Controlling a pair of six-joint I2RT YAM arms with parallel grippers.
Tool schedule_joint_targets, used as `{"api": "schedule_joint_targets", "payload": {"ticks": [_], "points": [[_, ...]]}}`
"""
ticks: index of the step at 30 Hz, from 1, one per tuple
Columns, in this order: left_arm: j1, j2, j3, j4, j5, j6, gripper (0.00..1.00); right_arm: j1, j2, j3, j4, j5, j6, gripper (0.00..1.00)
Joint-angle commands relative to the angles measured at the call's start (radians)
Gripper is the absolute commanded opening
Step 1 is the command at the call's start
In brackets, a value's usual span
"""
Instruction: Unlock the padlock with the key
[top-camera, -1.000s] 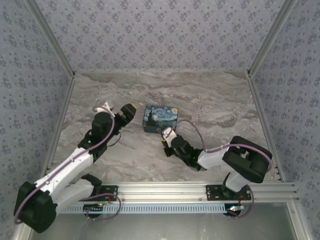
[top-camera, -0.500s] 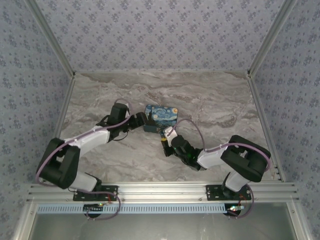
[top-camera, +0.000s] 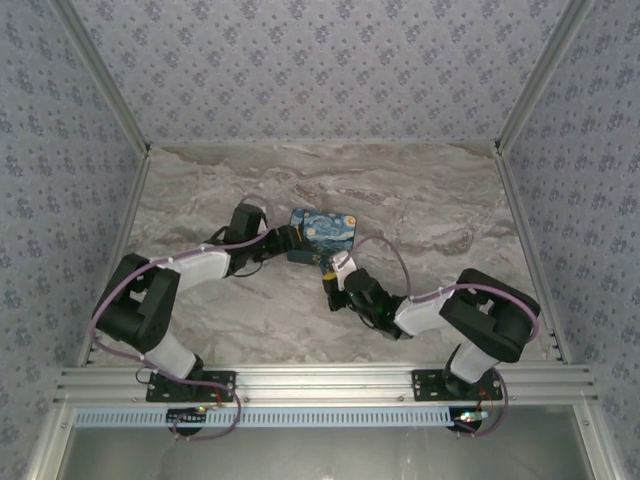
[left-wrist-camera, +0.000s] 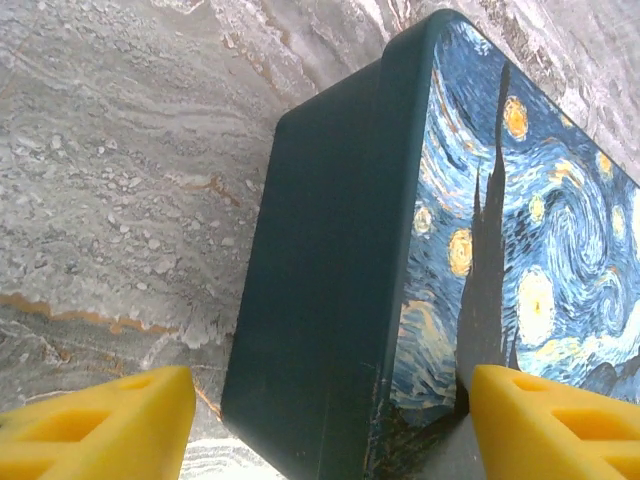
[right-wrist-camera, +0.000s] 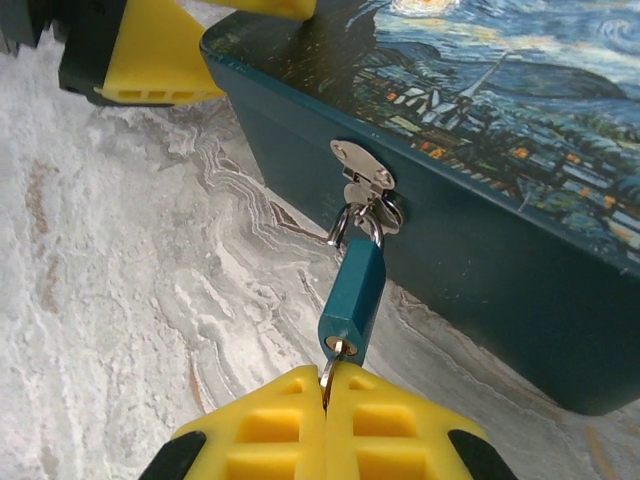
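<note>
My right tool (right-wrist-camera: 327, 400) pinches the key (right-wrist-camera: 328, 372), seated in the teal padlock (right-wrist-camera: 353, 293) at centre frame, which hangs from the hasp (right-wrist-camera: 365, 175) of the Starry Night tin (left-wrist-camera: 330, 250). My left tool (left-wrist-camera: 325, 425) is spread astride the tin's end on the table (left-wrist-camera: 120, 150), I judge to brace it. The tin is shut, its contents hidden.

We count one desk (top-camera: 420, 210), and on it one box (top-camera: 322, 236) painted with a starry night sky. On the box's front wall we count one metal hasp (right-wrist-camera: 365, 175), one teal padlock (right-wrist-camera: 352, 295) hanging from it, and one key (right-wrist-camera: 328, 378) in the padlock's lower end. We count two arms (top-camera: 190, 270) and so two grippers: the left gripper (top-camera: 283, 240) at the box's left end and the right gripper (right-wrist-camera: 327, 400) just in front of the box. Each has two yellow fingers (left-wrist-camera: 100, 430), four in all.
</note>
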Motion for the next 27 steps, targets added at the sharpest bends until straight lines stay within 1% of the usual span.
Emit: {"api": "schedule_joint_targets", "payload": {"ticks": [1, 4, 9, 19, 22, 27], "points": [[-0.011, 0.022, -0.055, -0.014, -0.024, -0.01, 0.71, -0.034, 0.038, -0.03, 0.053, -0.085, 0.112, 0.0], [-0.019, 0.016, -0.084, -0.013, -0.041, -0.015, 0.7, -0.067, 0.071, -0.057, 0.139, -0.155, 0.188, 0.0], [-0.021, -0.005, -0.129, -0.009, -0.057, -0.032, 0.7, -0.111, 0.1, -0.071, 0.195, -0.236, 0.303, 0.0], [-0.021, -0.046, -0.175, -0.017, -0.082, -0.048, 0.69, -0.194, 0.131, -0.073, 0.205, -0.383, 0.582, 0.0], [-0.022, -0.051, -0.18, -0.017, -0.086, -0.052, 0.7, -0.206, 0.155, -0.073, 0.222, -0.41, 0.636, 0.0], [-0.02, -0.057, -0.184, -0.019, -0.091, -0.055, 0.7, -0.225, 0.176, -0.088, 0.241, -0.41, 0.677, 0.0]]}}
